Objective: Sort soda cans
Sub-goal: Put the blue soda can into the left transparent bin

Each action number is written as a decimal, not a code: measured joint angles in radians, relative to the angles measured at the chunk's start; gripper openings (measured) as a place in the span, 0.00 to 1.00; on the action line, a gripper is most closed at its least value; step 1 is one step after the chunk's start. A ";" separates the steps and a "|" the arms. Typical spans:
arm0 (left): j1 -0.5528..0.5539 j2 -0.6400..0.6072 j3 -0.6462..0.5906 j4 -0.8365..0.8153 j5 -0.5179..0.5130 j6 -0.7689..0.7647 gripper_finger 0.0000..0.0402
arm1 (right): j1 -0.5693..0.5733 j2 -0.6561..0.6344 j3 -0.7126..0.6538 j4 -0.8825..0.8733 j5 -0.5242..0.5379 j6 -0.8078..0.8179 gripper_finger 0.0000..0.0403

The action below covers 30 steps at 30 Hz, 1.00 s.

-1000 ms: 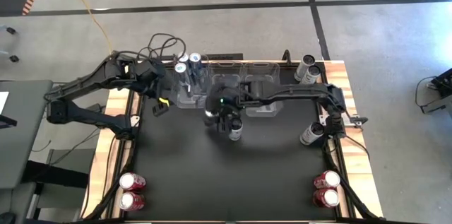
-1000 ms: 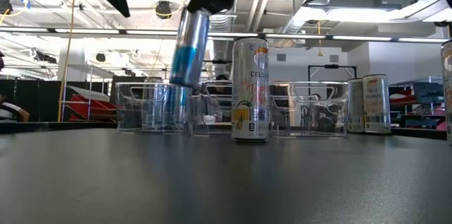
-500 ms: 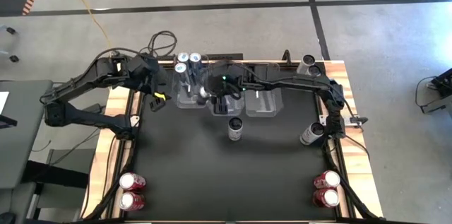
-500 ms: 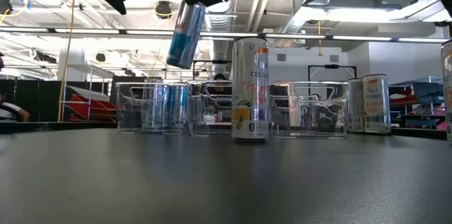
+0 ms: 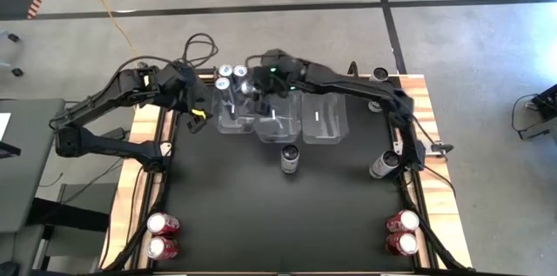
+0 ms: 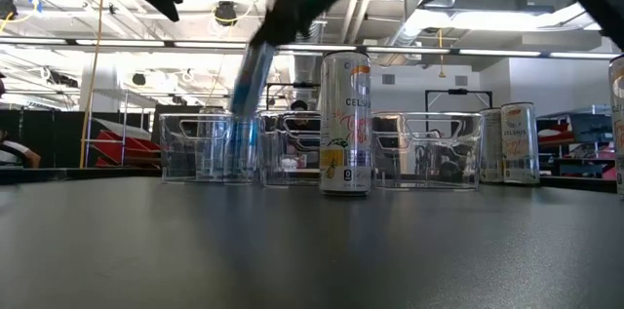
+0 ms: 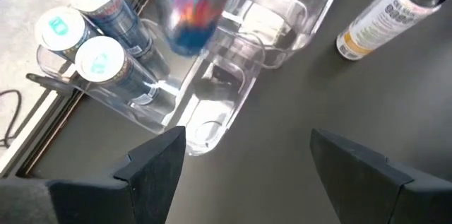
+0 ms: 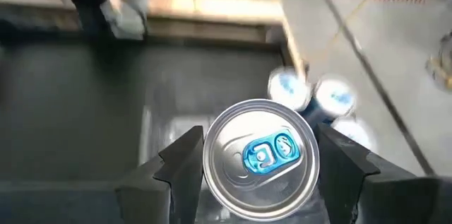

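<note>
Our right claw [image 8: 260, 181] grips a blue can [image 8: 260, 159] tilted above the left bin [image 5: 228, 117], beside three blue cans [image 5: 231, 74]; next we must right it, lower it in and release, while the left claw [image 7: 247, 174] waits open nearby.

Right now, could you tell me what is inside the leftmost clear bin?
The leftmost clear bin holds blue cans, three in the left wrist view. The right pincer carries a fourth blue can above it, hiding part of the bin's floor.

Cans and bins across my table

Three bins [image 5: 278, 117] line the back; one can [image 5: 290, 159] stands before them; can pairs [image 5: 162, 235] occupy both front corners.
</note>
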 joint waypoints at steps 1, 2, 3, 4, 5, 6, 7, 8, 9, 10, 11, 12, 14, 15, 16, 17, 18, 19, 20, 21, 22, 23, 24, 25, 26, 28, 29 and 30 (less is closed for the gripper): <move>0.000 0.001 0.000 0.002 0.000 -0.008 0.75 | 0.000 0.021 -0.004 -0.003 0.003 -0.003 0.55; 0.000 0.002 0.000 0.000 0.000 -0.017 0.75 | -0.001 0.042 -0.005 -0.011 0.001 -0.001 0.55; 0.000 0.002 0.000 -0.003 0.000 -0.025 0.75 | 0.001 0.061 -0.005 -0.010 0.001 0.001 0.55; 0.000 0.002 0.000 -0.005 0.000 -0.032 0.75 | 0.001 0.073 -0.005 -0.009 0.001 0.002 0.55; 0.000 0.002 0.000 -0.005 0.001 -0.039 0.75 | 0.002 0.082 -0.005 -0.010 0.001 0.007 0.55; 0.000 0.002 0.000 -0.005 0.001 -0.046 0.75 | 0.002 0.091 -0.004 -0.012 0.000 0.008 0.55; 0.000 0.002 0.000 -0.005 0.000 -0.052 0.75 | 0.003 0.102 -0.002 -0.009 0.000 0.008 0.55; 0.000 0.002 0.000 -0.005 0.000 -0.057 0.75 | 0.004 0.113 -0.001 -0.002 0.000 0.008 0.55; 0.000 0.002 0.000 -0.005 0.000 -0.060 0.75 | 0.006 0.118 -0.001 -0.002 0.001 0.007 0.55; 0.000 0.002 0.000 -0.005 -0.001 -0.063 0.75 | 0.006 0.121 -0.002 -0.004 0.001 0.003 0.55; 0.000 0.002 0.000 -0.005 -0.001 -0.067 0.75 | 0.005 0.122 -0.003 -0.005 0.001 -0.006 0.55; 0.000 0.002 0.000 -0.005 -0.002 -0.070 0.75 | 0.005 0.129 -0.003 0.009 0.003 -0.019 0.55; 0.000 0.003 0.000 -0.005 -0.003 -0.074 0.75 | -0.002 0.134 0.000 0.045 0.006 -0.027 0.55; 0.000 0.004 0.000 -0.004 -0.005 -0.077 0.75 | -0.007 0.134 0.000 0.043 0.005 -0.027 0.55; 0.000 0.004 0.000 -0.003 -0.007 -0.080 0.75 | -0.011 0.140 0.000 0.051 0.002 -0.027 0.55; 0.000 0.004 0.000 -0.003 -0.011 -0.085 0.75 | -0.017 0.147 0.000 0.064 0.002 -0.027 0.55; 0.000 0.004 0.000 -0.002 -0.013 -0.091 0.75 | -0.024 0.151 0.000 0.067 0.002 -0.027 0.55; 0.000 0.004 0.000 -0.002 -0.014 -0.097 0.75 | -0.033 0.153 0.000 0.065 0.001 -0.027 0.55; 0.000 0.004 0.000 -0.002 -0.016 -0.103 0.75 | -0.042 0.154 -0.001 0.066 0.001 -0.027 0.55; 0.000 0.004 0.000 -0.002 -0.016 -0.109 0.75 | -0.050 0.154 -0.002 0.067 0.002 -0.028 0.55; 0.000 0.004 0.000 -0.002 -0.017 -0.116 0.75 | -0.058 0.154 -0.002 0.074 0.002 -0.029 0.56; 0.000 0.004 0.000 -0.001 -0.018 -0.123 0.75 | -0.066 0.159 -0.002 0.089 0.003 -0.029 0.56; 0.000 0.004 0.000 -0.001 -0.019 -0.127 0.75 | -0.075 0.161 -0.001 0.105 0.004 -0.029 0.56; 0.000 0.004 0.000 -0.001 -0.019 -0.128 0.75 | -0.083 0.163 -0.001 0.110 0.004 -0.028 0.56; 0.000 0.004 0.000 0.000 -0.019 -0.129 0.75 | -0.090 0.165 -0.001 0.110 0.002 -0.027 0.56; 0.000 0.004 0.000 0.001 -0.020 -0.130 0.75 | -0.094 0.167 -0.001 0.104 0.002 -0.026 0.56; 0.000 0.004 0.000 0.001 -0.021 -0.130 0.75 | -0.095 0.167 -0.001 0.103 0.002 -0.027 0.56; 0.000 0.004 0.000 0.002 -0.023 -0.129 0.75 | -0.095 0.167 -0.001 0.104 0.001 -0.030 0.56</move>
